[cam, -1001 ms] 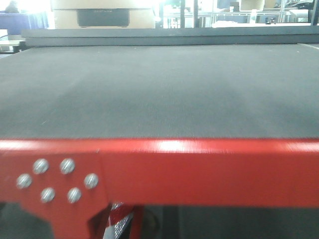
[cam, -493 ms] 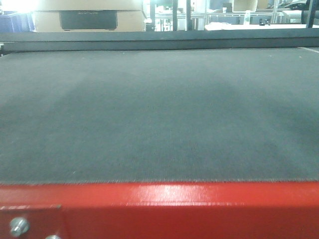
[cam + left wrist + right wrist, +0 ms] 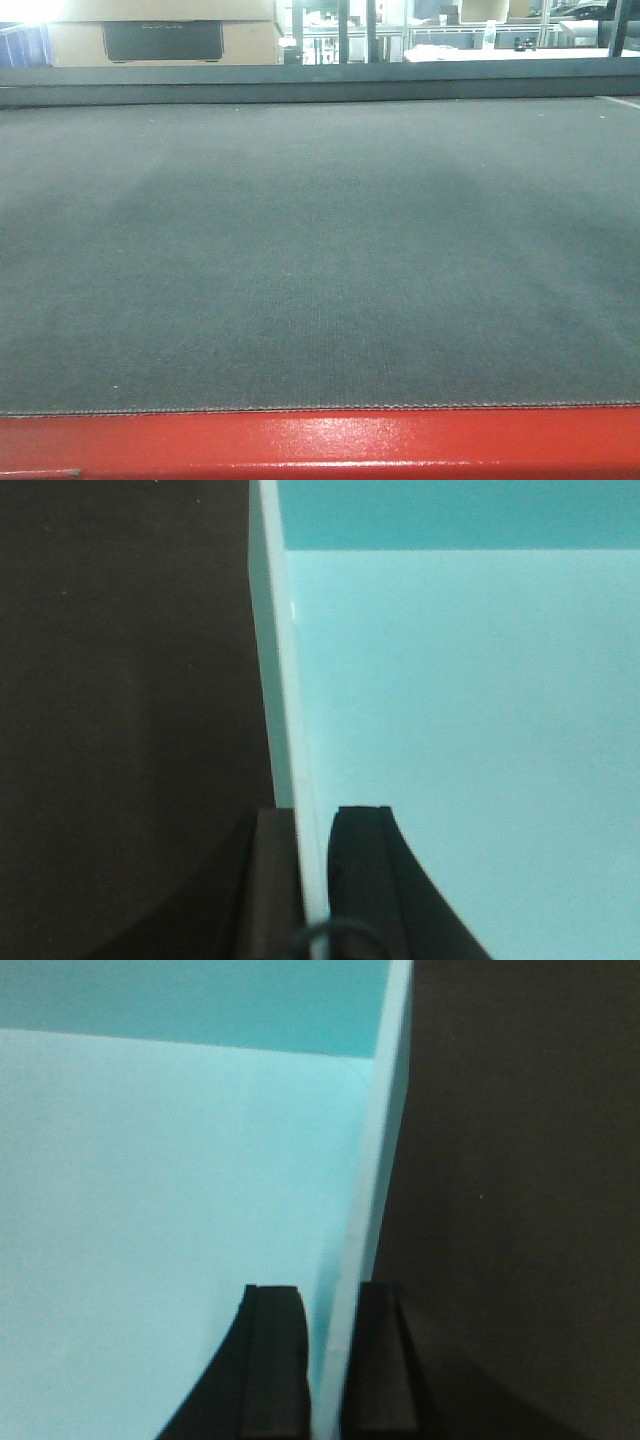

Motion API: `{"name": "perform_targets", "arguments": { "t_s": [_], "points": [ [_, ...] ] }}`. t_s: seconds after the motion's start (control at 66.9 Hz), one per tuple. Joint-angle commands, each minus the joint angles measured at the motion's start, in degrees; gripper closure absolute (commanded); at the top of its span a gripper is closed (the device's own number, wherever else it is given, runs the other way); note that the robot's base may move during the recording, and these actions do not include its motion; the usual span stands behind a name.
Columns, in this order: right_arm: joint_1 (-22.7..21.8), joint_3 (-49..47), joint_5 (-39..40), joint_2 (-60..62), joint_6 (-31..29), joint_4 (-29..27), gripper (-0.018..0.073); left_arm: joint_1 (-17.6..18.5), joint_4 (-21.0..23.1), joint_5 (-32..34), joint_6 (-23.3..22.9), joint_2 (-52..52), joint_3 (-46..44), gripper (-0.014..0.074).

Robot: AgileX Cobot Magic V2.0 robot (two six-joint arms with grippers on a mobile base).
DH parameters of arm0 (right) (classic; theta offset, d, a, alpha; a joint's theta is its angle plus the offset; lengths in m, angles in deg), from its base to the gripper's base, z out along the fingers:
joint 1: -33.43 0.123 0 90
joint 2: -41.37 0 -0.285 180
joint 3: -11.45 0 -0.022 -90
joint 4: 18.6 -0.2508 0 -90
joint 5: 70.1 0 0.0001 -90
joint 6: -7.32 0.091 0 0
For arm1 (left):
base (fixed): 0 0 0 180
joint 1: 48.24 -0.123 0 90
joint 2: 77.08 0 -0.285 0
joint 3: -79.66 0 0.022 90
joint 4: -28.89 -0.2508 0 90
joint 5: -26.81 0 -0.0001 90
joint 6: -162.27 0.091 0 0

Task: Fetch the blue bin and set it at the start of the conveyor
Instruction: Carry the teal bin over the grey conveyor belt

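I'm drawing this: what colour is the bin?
The blue bin is pale aqua, seen best in the left wrist view.

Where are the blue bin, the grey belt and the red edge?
blue bin (image 3: 450, 730): left wrist view, on its pale inside surface.
grey belt (image 3: 320, 250): front view, middle of its flat top.
red edge (image 3: 320, 445): front view, on its shiny front strip.

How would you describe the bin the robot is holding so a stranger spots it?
Start at the wide dark grey belt with the glossy red edge. In the wrist views, the left gripper and right gripper each pinch a thin wall of the blue bin. Its smooth, pale aqua plastic stands out against the dark surface beside it.
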State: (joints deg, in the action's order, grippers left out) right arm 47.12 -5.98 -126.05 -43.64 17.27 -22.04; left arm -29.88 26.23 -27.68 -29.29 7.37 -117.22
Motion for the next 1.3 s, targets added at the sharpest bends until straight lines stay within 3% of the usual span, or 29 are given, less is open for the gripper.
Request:
{"name": "perform_targets", "arguments": {
  "t_s": [0.0,1.016,1.285],
  "points": [
    [-0.6,-0.6,1.5,1.2,-1.4,2.7,0.0712,-0.4,-3.3,1.5,0.7,-0.7,-0.4,0.0707],
    [-0.6,-0.6,3.0,1.2,-1.4,2.7,0.0712,-0.4,-3.2,4.3,0.7,-0.7,-0.4,0.0707],
    [-0.6,4.3,-3.5,1.0,-1.4,2.7,0.0712,-0.4,-1.8,-3.5,0.7,-0.7,4.2,0.0707]
  ]
}}
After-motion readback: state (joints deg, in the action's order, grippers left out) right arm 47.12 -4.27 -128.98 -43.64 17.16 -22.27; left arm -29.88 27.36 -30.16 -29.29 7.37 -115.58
